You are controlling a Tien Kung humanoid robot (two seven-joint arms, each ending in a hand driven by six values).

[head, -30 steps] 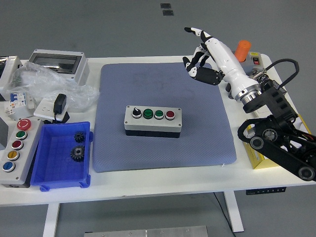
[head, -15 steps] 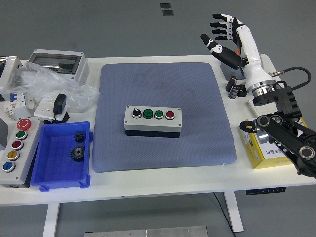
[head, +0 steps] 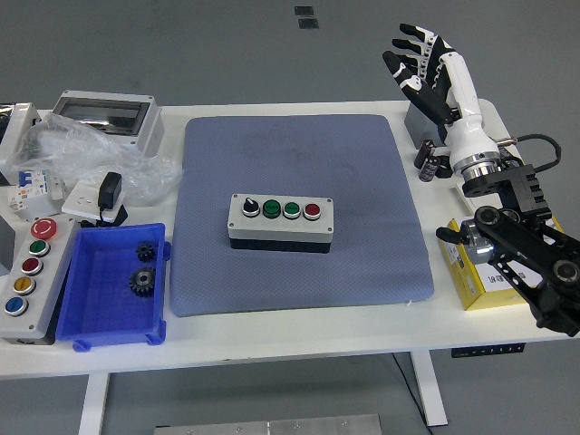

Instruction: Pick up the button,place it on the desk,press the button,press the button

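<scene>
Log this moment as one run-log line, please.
right hand: open, raised over table's far right corner | button box: on blue mat, untouched | left arm: out of view

Just one view here, my head cam. It's sitting high on my side of the white table [head: 299, 340], looking forward and down, far enough back that it's taking in the whole tabletop plus grey floor past the far edge at 12 o'clock. The near edge is running along 6 o'clock, and my right arm [head: 517, 245] is coming in around 3 o'clock.
</scene>
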